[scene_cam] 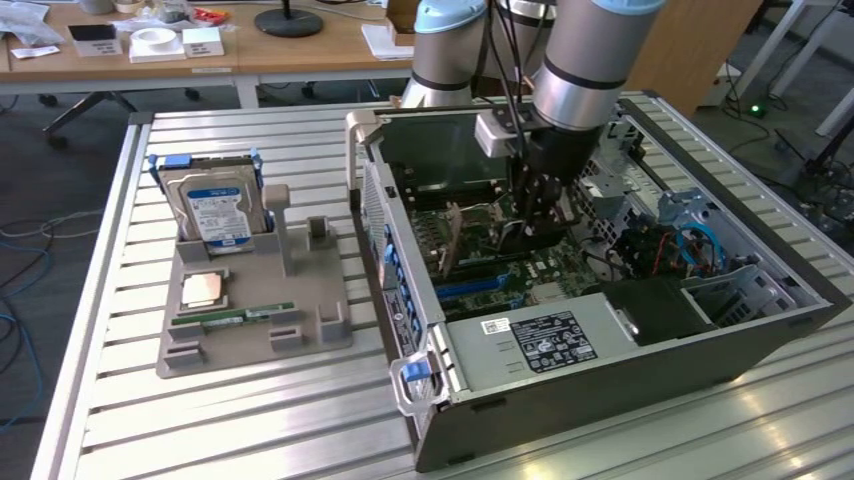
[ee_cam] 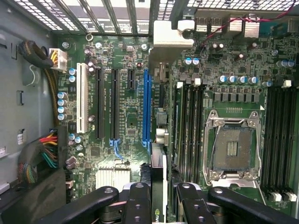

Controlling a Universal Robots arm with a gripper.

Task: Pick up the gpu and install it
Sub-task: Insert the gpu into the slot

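My gripper (scene_cam: 535,232) reaches down into the open computer case (scene_cam: 601,370) over the motherboard. In the wrist view its black fingers (ee_cam: 138,201) are shut on the gpu (ee_cam: 158,184), a thin card seen edge-on with a strip of green at its near end. The card hangs above the board, roughly in line with the long blue expansion slot (ee_cam: 146,107) and apart from it. Black slots (ee_cam: 114,102) and a white slot (ee_cam: 83,98) run parallel beside the blue one.
A bare CPU socket (ee_cam: 232,149) and rows of memory slots (ee_cam: 189,121) lie beside the card. Cable bundles (ee_cam: 44,154) run along the case wall. On the slatted table, a grey holder (scene_cam: 254,330) carries a blue-labelled hard drive (scene_cam: 214,205), a CPU chip (scene_cam: 203,290) and a RAM stick (scene_cam: 238,314).
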